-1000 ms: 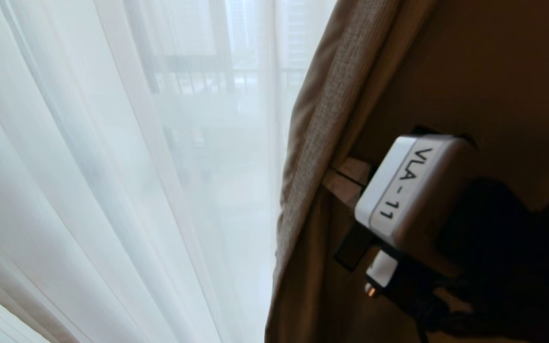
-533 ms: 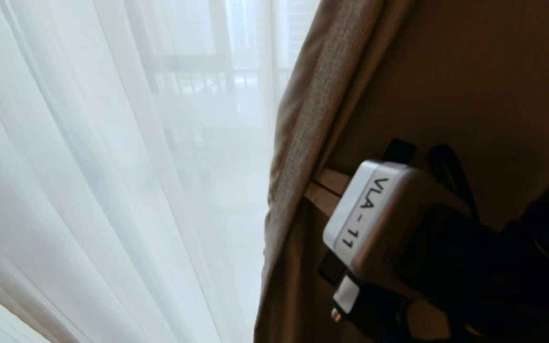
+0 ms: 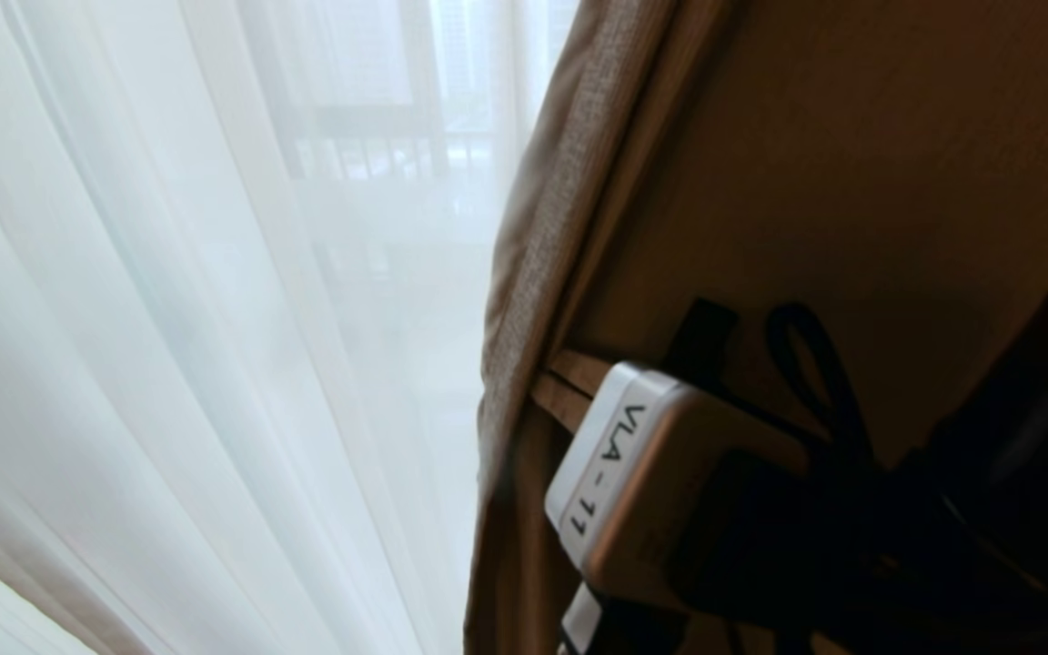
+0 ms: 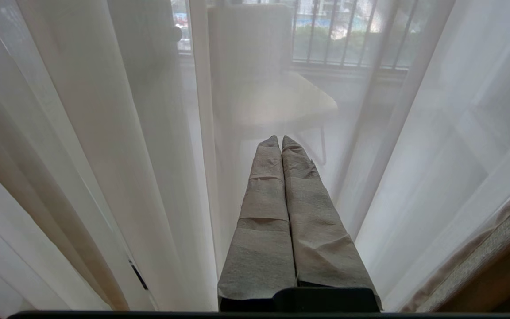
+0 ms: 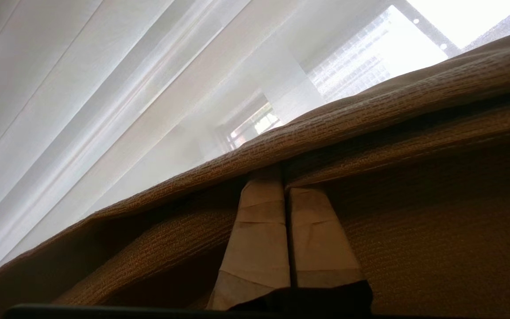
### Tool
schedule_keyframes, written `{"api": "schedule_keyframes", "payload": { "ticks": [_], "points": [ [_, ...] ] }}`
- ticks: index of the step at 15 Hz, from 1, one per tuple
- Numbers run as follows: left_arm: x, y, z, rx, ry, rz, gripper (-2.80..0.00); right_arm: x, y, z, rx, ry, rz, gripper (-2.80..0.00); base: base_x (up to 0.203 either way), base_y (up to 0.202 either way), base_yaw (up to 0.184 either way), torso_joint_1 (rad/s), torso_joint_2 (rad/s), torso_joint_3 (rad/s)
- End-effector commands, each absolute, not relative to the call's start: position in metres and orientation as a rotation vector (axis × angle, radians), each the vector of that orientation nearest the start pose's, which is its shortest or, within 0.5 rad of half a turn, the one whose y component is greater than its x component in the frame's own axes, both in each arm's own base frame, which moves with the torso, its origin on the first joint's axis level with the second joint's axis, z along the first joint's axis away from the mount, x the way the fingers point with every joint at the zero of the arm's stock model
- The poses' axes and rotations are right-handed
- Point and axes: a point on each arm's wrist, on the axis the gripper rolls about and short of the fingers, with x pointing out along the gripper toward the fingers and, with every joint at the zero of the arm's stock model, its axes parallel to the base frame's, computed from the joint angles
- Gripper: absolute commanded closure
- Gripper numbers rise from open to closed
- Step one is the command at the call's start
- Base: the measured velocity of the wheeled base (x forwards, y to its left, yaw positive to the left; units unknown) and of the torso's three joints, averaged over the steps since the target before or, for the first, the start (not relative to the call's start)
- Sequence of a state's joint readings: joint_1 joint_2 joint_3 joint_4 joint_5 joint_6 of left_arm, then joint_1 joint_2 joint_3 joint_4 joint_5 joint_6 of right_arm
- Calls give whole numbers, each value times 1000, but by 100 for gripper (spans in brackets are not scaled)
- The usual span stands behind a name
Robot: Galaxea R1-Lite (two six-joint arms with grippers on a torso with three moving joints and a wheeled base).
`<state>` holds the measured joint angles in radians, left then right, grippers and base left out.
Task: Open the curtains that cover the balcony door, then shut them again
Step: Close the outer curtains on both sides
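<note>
Since a second ago the right gripper (image 3: 549,389) has travelled down and toward the left of the head view, and the leading edge of the thick beige-grey drape (image 3: 533,273) has come with it, so less of the white sheer (image 3: 169,318) is left uncovered. Its tape-wrapped fingers (image 5: 264,230) are pressed together with their tips buried in a fold of the woven drape; in the right wrist view the cloth's hem runs right across the tips, and the fabric appears pinched between them, though the contact itself is hidden by the fold. A white housing labelled "VLA-11" (image 3: 606,473) sits just behind the fingers, with black cables (image 3: 806,382) looping up behind it.

The drape hangs on the right of the head view, its textured edge slanting from the top centre down to the gripper. The sheer fills the left of that view in long vertical folds, and a dim railing (image 3: 378,150) shows through it; the balcony door's frame can be faintly made out.

The left gripper (image 4: 280,141) is out of the head view. Its wrapped fingers (image 4: 264,212) lie closed against each other, holding nothing, pointing at the sheer, with a pale chair (image 4: 277,97) and balcony bars (image 4: 339,31) faintly visible through it.
</note>
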<state>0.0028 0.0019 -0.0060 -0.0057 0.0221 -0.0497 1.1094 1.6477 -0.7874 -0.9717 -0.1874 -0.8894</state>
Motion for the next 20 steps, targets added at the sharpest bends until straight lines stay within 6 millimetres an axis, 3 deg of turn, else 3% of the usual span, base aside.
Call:
{"api": "schedule_keyframes", "payload": {
  "ticks": [1,6,10,15,20],
  "points": [
    [-23,0,78,-51,-11,26,0,136,265,226,-758,-495,811,0,0,0,0,0,0,0],
    [-23,0,78,-51,-11,26,0,135,261,230,-742,-483,780,0,0,0,0,0,0,0],
    [-23,0,78,-51,-11,26,0,136,240,243,-696,-462,693,0,0,0,0,0,0,0],
    [-23,0,78,-51,-11,26,0,150,193,261,-685,-448,540,0,0,0,0,0,0,0],
    [-23,0,78,-51,-11,26,0,165,119,279,-677,-347,283,0,0,0,0,0,0,0]
  ]
}}
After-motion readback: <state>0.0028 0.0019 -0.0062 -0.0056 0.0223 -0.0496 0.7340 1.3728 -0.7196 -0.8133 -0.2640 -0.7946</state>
